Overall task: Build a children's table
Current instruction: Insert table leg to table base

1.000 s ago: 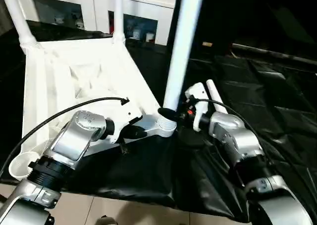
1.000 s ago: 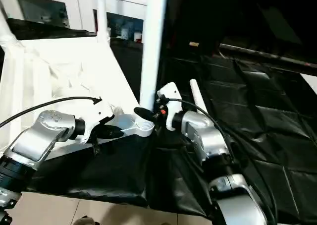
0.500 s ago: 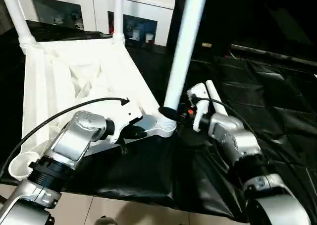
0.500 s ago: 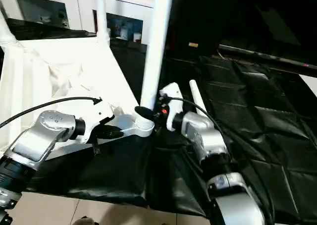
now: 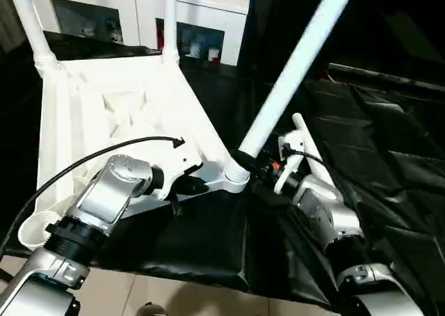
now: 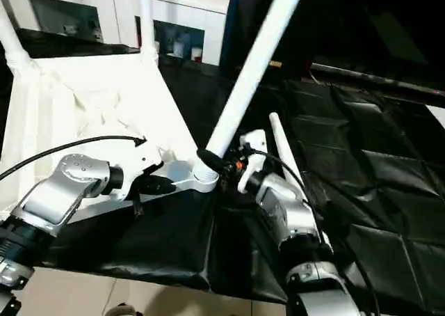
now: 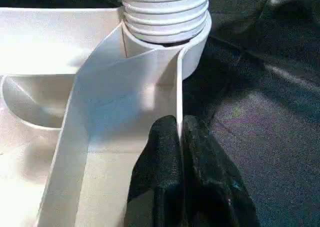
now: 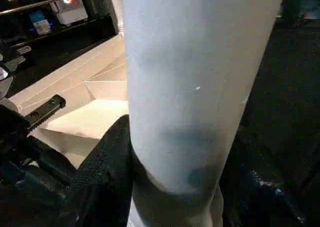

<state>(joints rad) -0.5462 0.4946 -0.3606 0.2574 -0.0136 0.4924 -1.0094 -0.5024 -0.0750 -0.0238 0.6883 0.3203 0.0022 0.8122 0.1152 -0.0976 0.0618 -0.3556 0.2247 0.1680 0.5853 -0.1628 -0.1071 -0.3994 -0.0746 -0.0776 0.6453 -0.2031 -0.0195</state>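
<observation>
With our left claw (image 7: 179, 137) pinching the upturned table's rim (image 7: 178, 92) and our right claw (image 6: 224, 173) clasping the tilted leg (image 5: 292, 65) at its corner socket (image 5: 235, 179), we should straighten it before twisting.

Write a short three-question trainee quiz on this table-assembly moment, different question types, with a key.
1. True or false: the leg gripped by the right gripper stands straight upright.
2. Multiple choice: the left gripper is pinched shut on
A) a loose leg
B) the tabletop's edge wall near the corner socket
C) the black cloth
3. Fill in: besides the gripped leg, ___ legs stand upright at the tabletop's far corners.

Key: 1 false, it leans to the robot's right; 2 B; 3 two.
</observation>
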